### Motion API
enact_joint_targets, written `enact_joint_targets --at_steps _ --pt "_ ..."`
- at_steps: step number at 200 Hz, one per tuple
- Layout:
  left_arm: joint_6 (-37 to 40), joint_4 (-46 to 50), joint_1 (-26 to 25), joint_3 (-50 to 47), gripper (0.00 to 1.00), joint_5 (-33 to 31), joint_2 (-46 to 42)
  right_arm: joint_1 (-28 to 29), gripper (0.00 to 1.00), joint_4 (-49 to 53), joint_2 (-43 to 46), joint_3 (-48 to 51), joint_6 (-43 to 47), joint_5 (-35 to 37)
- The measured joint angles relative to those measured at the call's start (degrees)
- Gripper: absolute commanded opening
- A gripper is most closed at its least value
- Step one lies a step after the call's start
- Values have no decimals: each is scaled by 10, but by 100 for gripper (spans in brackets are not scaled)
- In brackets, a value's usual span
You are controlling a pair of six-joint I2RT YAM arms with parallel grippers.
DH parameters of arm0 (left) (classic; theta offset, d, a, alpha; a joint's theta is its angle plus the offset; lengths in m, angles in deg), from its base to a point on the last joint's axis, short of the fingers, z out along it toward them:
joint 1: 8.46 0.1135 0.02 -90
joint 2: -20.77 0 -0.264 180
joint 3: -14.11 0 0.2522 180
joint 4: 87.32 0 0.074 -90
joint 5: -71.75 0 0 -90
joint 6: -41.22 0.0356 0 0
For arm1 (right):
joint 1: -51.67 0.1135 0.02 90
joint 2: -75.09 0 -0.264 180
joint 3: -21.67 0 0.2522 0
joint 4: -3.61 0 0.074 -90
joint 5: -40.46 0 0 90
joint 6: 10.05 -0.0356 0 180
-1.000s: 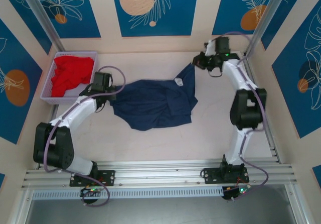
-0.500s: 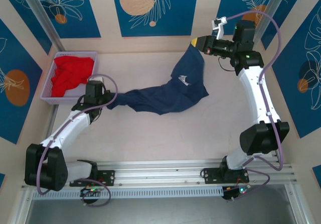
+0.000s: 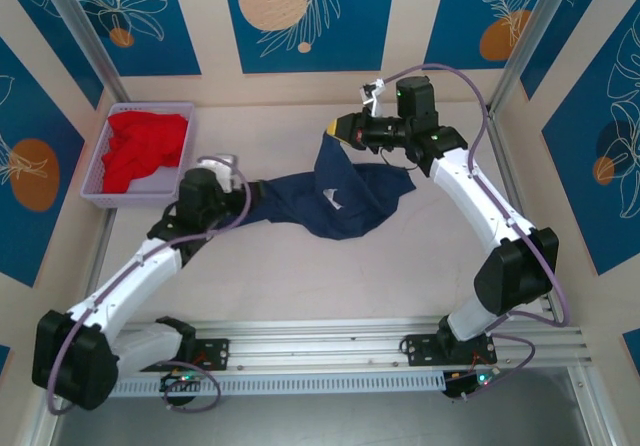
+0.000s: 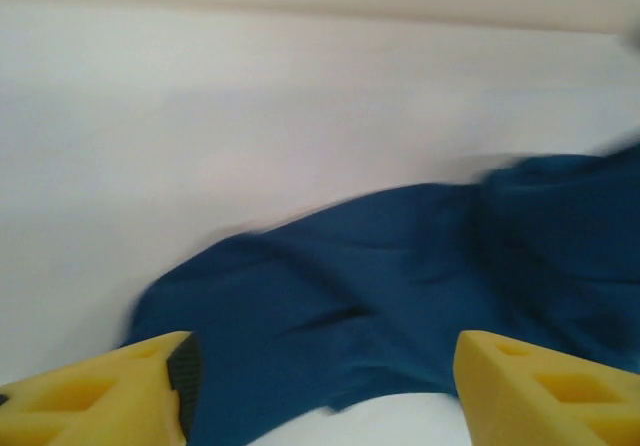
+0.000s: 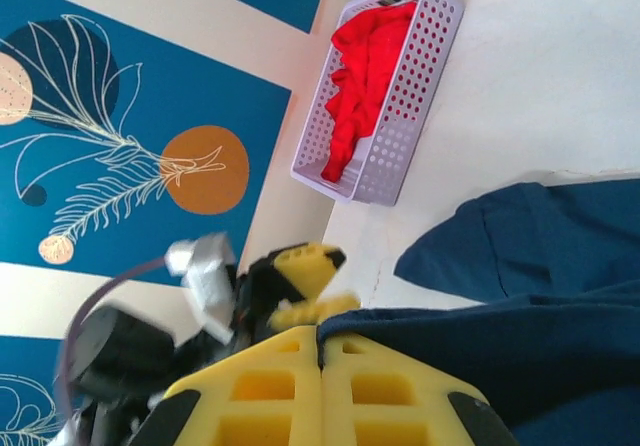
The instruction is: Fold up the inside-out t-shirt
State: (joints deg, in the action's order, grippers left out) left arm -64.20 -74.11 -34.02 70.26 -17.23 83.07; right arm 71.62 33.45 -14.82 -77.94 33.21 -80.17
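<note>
Currently R pincer (image 5: 320, 351) tight on t-shirt (image 3: 350, 201), L pincer (image 4: 322, 358) wide

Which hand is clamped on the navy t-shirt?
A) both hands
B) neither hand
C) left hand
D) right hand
D: the right hand is shut on a fold of the t-shirt, while the left hand stands open, its fingers apart with the cloth lying ungripped ahead of them.

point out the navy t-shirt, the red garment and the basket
navy t-shirt (image 3: 350, 206): top external view, middle of the bunched cloth
red garment (image 3: 140, 146): top external view, centre of the heap
basket (image 3: 130, 202): top external view, its near rim
</note>
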Motion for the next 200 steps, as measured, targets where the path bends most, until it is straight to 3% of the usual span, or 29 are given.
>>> enact_joint_targets --at_steps 33,80,105,125,140,151,159,179,200 --pt "53 -60 -128 25 73 21 48 0 0 -52 0 15 -59 8" --pt "117 -87 -200 101 76 -38 186 -3 0 -97 1 32 -125 16" --pt "132 -112 -219 146 73 -88 251 -5 0 -121 2 42 -153 20" --pt "137 -137 -223 174 56 -115 294 -8 0 -132 6 54 -172 24" --pt "139 -157 -222 193 33 -134 325 -9 0 -142 10 66 -185 30" --pt "139 -171 -223 203 9 -141 343 -10 0 -147 14 75 -194 34" --pt "138 -183 -223 204 0 -146 351 -12 0 -151 17 80 -199 38" --pt "141 -203 -220 195 0 -146 347 -18 5 -154 31 96 -210 52" --pt "141 -225 -205 132 0 -109 294 -29 35 -148 53 114 -204 65"
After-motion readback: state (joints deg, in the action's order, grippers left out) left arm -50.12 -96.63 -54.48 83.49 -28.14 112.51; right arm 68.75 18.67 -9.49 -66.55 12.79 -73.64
